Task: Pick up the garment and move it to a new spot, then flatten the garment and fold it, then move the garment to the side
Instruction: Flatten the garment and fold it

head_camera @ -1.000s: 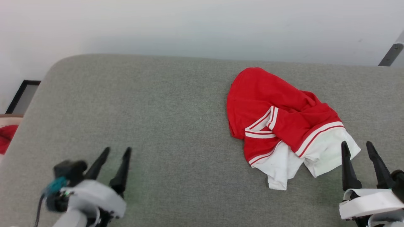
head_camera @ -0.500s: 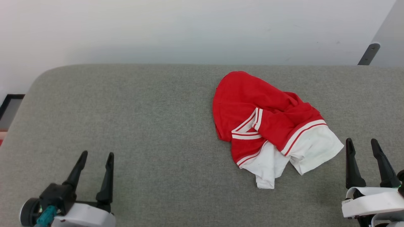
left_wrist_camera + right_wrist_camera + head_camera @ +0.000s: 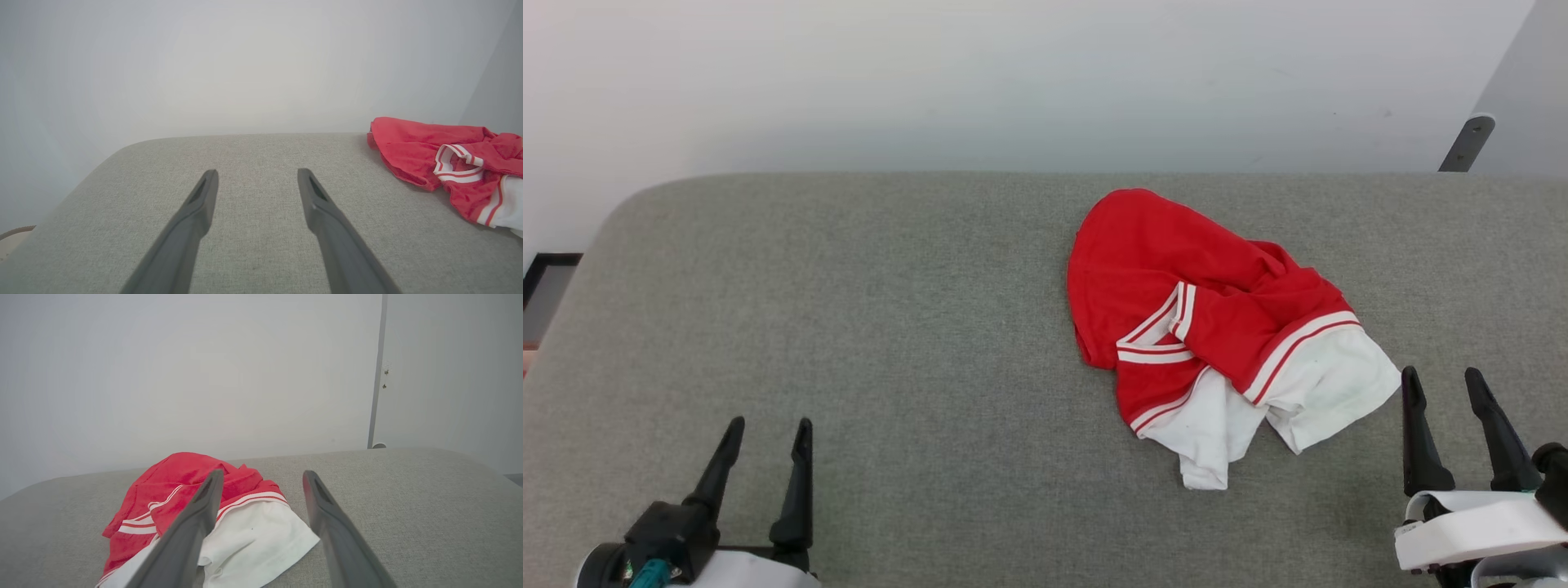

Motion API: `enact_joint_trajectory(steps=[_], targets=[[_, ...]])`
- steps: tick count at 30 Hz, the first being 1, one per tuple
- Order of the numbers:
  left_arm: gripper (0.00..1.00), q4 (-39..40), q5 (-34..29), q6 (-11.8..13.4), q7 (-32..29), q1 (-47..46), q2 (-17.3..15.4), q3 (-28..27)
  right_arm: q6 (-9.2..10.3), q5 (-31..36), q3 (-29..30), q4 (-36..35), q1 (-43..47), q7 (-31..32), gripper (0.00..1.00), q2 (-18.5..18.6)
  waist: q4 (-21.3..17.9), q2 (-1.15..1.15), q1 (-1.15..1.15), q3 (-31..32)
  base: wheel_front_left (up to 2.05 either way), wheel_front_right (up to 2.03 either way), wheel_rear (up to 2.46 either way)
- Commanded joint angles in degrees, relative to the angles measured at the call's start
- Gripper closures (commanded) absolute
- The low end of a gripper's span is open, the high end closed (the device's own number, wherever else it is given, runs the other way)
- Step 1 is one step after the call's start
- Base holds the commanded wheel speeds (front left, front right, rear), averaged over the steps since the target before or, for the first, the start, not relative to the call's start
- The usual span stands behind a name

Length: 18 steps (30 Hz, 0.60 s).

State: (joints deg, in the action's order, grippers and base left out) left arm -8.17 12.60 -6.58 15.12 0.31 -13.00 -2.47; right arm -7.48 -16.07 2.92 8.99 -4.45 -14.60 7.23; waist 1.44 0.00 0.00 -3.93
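sitting crumpled on the grey fabric-covered counter (image 3: 890,327), the garment (image 3: 1168,302) is right of centre in the head view. it's one loose heap, red part toward the top of the frame, white panels (image 3: 1327,392) spilling toward the lower right. it is not lifted, flattened or folded yet, so i judge the task is at its very first step.

left end effector (image 3: 770,425) is at the lower left of the frame, fingers spread wide, empty, well apart from the cloth. right end effector (image 3: 1441,376) is at the lower right, also wide and empty, tips just beside the white edge. no contact as far as i can tell. in the right wrist view the heap lies ahead and to the left of the fingers.

handling guess: soft, light, limp knit. it should sag and drape once lifted, and stacked layers may slide apart. not fragile, and the fabric likely gives decent grip. pinching a single layer would probably drag the heap open instead of lifting it whole.

best hold, as i see it: the near white panel corner, or the striped trim (image 3: 1298,343) where the edge is doubled and firmer. the right arm is closest. for flattening later, two separated edge points would likely work better than the bunched middle.
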Motion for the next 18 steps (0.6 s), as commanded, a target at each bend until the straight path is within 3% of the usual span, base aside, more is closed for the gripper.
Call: enact_joint_trajectory(steps=[1, 5, 8, 14, 18], targets=[[0.0, 0.2, -0.5, -0.4, 0.0, 0.3, 0.3, -0.4, -0.03, -0.1, -0.2, 0.2, 0.0, 0.4, 0.0, 0.2, 0.0, 0.0, 0.0, 0.0, 0.0, 0.0, 0.0], [0.0, 0.1, -0.9, -0.6, 0.0, 0.3, 1.4, -0.9, -0.03, -0.4, -2.8, 1.2, -1.0, 5.2, 0.0, 2.0, 0.0, 0.0, 0.0, -0.3, 0.0, 0.0, 0.0], [0.0, -0.2, -1.0, -0.7, 0.0, 0.3, 2.4, -1.2, -0.03, -0.8, -8.3, 0.7, -2.8, 12.0, 0.0, 6.1, -0.1, 0.0, 0.0, -0.8, 0.0, 0.0, 0.0], [0.0, -0.9, -0.9, -0.9, 0.0, -0.8, 3.8, -1.1, -0.03, -5.2, -24.1, -2.3, -8.3, 31.4, 0.0, 20.5, 0.7, 0.0, 0.0, -2.3, 0.0, 0.0, 0.0], [0.0, -1.1, -0.5, -1.0, 0.0, -2.0, 4.6, -0.5, -0.02, -9.4, -32.9, -5.5, -13.3, 40.2, 0.0, 29.4, 1.7, 0.0, 0.0, -4.0, 0.0, 0.0, 0.0]])
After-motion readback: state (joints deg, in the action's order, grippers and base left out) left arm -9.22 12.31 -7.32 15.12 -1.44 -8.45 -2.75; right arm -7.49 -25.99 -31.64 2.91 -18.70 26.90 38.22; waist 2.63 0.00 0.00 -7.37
